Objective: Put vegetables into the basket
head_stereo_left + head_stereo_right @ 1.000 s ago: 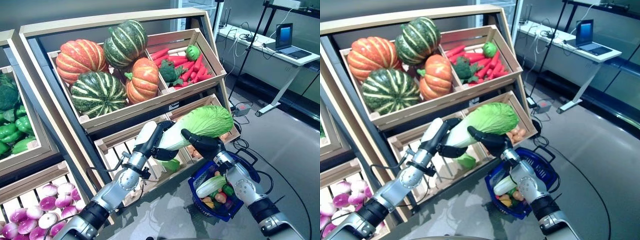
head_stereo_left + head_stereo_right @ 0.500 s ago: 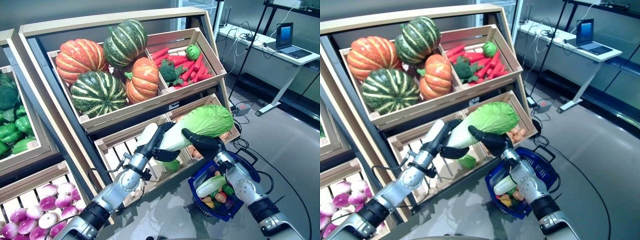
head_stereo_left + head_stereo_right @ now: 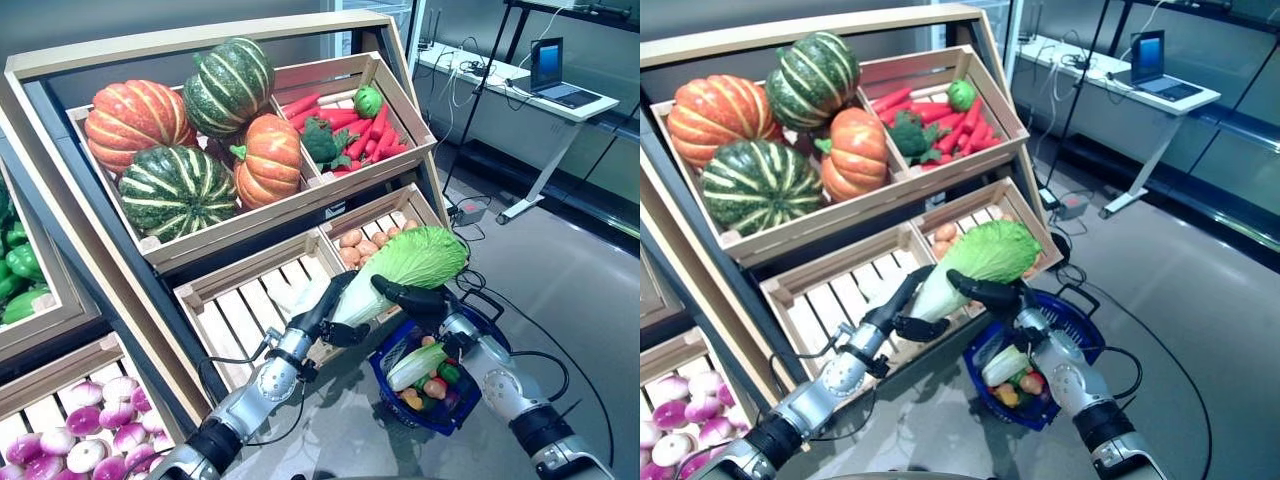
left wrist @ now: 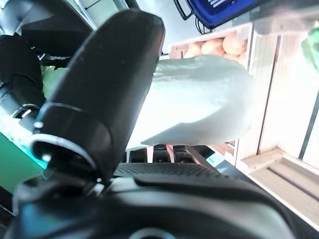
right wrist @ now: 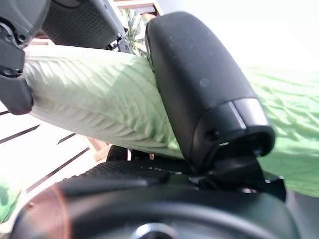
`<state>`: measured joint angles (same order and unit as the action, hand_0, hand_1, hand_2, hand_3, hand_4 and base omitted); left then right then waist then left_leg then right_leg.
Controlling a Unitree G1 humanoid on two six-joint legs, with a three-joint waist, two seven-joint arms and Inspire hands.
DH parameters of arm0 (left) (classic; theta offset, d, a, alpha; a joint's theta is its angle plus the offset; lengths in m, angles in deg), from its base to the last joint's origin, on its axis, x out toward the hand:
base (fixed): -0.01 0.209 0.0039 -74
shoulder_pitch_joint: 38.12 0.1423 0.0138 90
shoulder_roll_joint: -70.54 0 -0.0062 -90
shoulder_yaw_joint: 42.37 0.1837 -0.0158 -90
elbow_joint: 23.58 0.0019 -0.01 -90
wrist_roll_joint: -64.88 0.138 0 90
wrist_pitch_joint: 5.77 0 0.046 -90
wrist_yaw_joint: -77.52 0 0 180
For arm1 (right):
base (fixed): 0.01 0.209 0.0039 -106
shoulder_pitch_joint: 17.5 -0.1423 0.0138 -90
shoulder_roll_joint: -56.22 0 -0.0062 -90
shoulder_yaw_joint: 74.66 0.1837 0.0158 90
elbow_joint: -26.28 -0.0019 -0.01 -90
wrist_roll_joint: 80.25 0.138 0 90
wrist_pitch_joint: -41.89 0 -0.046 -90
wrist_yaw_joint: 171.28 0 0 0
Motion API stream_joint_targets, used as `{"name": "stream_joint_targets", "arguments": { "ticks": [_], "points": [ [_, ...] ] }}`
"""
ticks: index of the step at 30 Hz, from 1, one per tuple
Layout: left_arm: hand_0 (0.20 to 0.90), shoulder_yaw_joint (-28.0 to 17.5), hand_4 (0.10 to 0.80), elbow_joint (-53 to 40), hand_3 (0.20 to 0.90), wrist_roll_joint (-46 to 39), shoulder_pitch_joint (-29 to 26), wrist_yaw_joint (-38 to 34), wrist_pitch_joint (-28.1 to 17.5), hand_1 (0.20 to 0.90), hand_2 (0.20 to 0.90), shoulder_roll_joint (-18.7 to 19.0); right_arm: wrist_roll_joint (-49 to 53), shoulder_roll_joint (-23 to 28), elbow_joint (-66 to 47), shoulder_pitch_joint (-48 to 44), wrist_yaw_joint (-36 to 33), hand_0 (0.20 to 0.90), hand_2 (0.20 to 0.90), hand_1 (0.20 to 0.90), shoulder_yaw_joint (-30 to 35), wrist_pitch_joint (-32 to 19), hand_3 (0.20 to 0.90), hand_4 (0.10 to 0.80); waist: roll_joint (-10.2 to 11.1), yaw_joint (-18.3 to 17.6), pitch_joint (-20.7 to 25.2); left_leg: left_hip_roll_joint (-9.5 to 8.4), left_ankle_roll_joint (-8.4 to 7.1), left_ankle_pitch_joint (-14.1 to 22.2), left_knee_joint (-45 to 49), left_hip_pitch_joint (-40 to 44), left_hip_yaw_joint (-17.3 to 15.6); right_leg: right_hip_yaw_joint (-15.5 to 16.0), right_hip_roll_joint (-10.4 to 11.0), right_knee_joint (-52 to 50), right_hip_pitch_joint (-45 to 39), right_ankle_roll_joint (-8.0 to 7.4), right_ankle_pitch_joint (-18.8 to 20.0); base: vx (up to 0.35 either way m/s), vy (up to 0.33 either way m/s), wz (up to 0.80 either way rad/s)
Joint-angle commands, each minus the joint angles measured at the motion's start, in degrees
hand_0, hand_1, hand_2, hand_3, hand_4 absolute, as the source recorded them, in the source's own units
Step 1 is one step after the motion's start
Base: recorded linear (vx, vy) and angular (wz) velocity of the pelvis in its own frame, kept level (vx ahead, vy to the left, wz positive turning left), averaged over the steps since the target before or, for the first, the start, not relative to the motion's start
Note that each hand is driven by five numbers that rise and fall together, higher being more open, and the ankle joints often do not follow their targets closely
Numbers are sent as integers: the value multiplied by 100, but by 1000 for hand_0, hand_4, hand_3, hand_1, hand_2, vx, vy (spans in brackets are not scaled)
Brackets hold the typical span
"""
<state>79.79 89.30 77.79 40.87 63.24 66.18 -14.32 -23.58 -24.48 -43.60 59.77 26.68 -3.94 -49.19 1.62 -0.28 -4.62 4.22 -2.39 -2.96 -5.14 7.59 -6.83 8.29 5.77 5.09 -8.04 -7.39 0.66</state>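
From the left eye view I am holding the napa cabbage [image 3: 400, 268] in both hands: my left hand [image 3: 335, 312] is grasping its white stalk end, my right hand [image 3: 418, 297] is curling over its green leafy middle. Compared with a second ago the whole picture has shifted, so my head has turned; beyond that, the cabbage is sitting lower against the display, now in front of the potato crate [image 3: 372, 235] and just above the blue basket [image 3: 408, 352], which stands on the floor beyond my right forearm and already holds a smaller cabbage and mixed vegetables. In the right eye view the same thing is showing: the cabbage's leafy end is reaching the basket's far rim, with the slatted crate [image 3: 845, 295] behind my left arm still holding another cabbage and the pumpkins [image 3: 780, 125] untouched above. In the left wrist view my thumb is wrapping the pale stalk, fingers spread wide under it. In the right wrist view my thumb is pressing across the ribbed green leaves, fingers closed beneath. I am judging that the lift-out is done and the carry is nearly over; next I should be tipping the cabbage down into the basket and letting go.
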Motion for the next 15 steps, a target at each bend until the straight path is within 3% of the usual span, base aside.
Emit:
{"name": "stream_joint_targets", "arguments": {
  "ticks": [1, 10, 15],
  "points": [
    [900, -348, 800, 1617, 900, 130, 77, -309, 599, 900, 900, 368, 524, 110, -839, -1049, 344, 300, 300, 300, 1602, -945, 300, 400, 116, -179, 133, 39, -33, 559, 41, 143, -72, -314, 21, -108, 66, -38, 77, 9, 7, -5],
    [900, -888, 800, 1840, 900, -292, 50, -511, 690, 900, 900, 387, 625, 418, -414, -669, -16, 300, 300, 300, 2194, -1171, 300, 400, 97, -284, 79, 58, -52, 563, 62, 193, -132, -392, 14, -111, 40, -30, 87, 1, -7, -10],
    [900, -1191, 800, 1904, 900, -1347, 149, 2, 888, 900, 900, 178, 492, 424, -273, -502, -189, 300, 300, 300, 2395, -1295, 300, 400, 76, -295, 67, 64, -59, 567, 63, 206, -128, -383, 17, -96, 20, -22, 84, 0, 0, 0]
  ]
}}
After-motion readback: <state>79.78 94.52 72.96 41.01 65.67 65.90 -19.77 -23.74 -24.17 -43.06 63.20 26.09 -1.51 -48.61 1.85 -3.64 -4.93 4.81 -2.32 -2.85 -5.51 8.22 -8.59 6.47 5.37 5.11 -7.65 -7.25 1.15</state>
